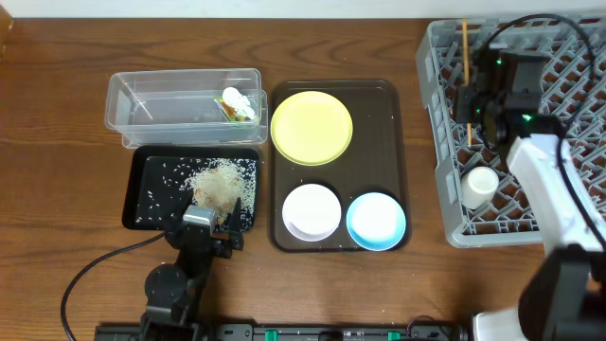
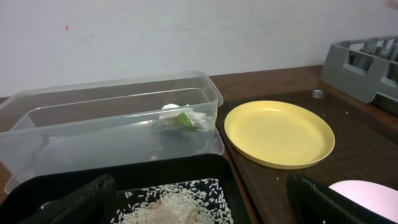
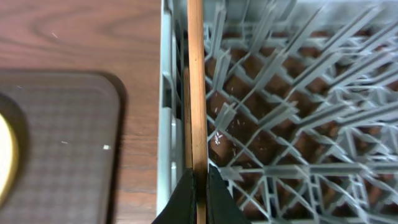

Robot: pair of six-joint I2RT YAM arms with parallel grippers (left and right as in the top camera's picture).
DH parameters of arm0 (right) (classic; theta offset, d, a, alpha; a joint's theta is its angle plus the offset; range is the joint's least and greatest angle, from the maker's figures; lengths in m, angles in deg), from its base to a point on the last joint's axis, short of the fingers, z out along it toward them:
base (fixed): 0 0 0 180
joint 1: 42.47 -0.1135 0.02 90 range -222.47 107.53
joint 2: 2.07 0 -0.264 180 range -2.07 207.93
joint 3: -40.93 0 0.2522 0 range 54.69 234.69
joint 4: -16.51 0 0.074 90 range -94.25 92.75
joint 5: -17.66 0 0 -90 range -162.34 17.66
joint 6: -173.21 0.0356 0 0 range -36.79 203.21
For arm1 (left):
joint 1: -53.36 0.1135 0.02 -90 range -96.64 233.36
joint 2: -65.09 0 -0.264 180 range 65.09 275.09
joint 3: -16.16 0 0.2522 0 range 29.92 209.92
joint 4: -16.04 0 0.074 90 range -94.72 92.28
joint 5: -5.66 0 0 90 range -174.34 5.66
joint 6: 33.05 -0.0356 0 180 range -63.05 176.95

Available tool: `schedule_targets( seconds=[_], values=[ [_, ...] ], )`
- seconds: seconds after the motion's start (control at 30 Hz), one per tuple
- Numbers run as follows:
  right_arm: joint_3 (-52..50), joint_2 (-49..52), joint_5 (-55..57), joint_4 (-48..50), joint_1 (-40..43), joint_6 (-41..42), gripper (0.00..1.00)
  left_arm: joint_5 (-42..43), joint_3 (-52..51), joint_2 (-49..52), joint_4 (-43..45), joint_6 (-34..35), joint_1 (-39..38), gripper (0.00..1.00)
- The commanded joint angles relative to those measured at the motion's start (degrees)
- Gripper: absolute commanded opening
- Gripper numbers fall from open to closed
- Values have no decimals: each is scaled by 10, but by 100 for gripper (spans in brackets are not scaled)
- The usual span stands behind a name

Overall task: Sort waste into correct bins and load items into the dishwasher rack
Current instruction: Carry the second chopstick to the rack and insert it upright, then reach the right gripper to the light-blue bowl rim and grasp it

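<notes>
the dishwasher rack (image 1: 437,189) is sitting at the table's right end, taking up the most room - grey lattice floor, upright pegs, a white cup (image 1: 480,185) already standing in it. the right gripper (image 3: 199,182) is hanging over the rack's left wall with its jaws pinched on the chopsticks (image 3: 195,74); the thin wooden sticks are running straight along that wall, probably being lined up to drop into the grid lengthwise so they are not slipping through.

the dark brown tray (image 1: 393,142) is lying mid-table, carrying what is left to load: the yellow plate (image 1: 311,126), the white bowl (image 1: 311,210) and the light-blue bowl (image 1: 376,220), all empty-looking.

the clear tub (image 1: 142,99) is holding the crumpled wrapper (image 2: 169,109) and the green-and-orange packet (image 2: 180,121), touching each other at its right end. the black tray (image 1: 142,189) just in front of it is taking the rice scraps (image 1: 222,185) (a heap plus loose grains) - so the waste is looking sorted.

the left gripper (image 2: 200,198) is hovering well above the black tray's near edge, fingers (image 2: 87,200) wide apart, gripping nothing.
</notes>
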Motion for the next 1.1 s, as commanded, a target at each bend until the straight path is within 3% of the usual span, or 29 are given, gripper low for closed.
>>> schedule_targets(
  seconds=[0.0,0.1,0.17,0.27,0.47,0.73,0.87,1.07],
  values=[
    [-1,32,-2,13,-7,-42,2,2,-16,-4,-8,-3,3,89],
    [0,25,-14,15,-9,-35,34,2,-16,-4,-8,-3,3,90],
    [0,5,-39,12,-14,-15,45,2,-16,-4,-8,-3,3,90],
    [0,-44,-93,-16,-27,26,52,2,-16,-4,-8,-3,3,89],
    [0,-151,-170,-156,-62,76,50,2,-16,-4,-8,-3,3,89],
    [-24,-166,-115,-406,-126,166,47,2,-16,-4,-8,-3,3,89],
    [-88,-163,-117,-395,-152,166,47,2,-16,-4,-8,-3,3,89],
    [-216,-161,-54,-274,-186,231,45,2,-16,-4,-8,-3,3,90]
  ],
)
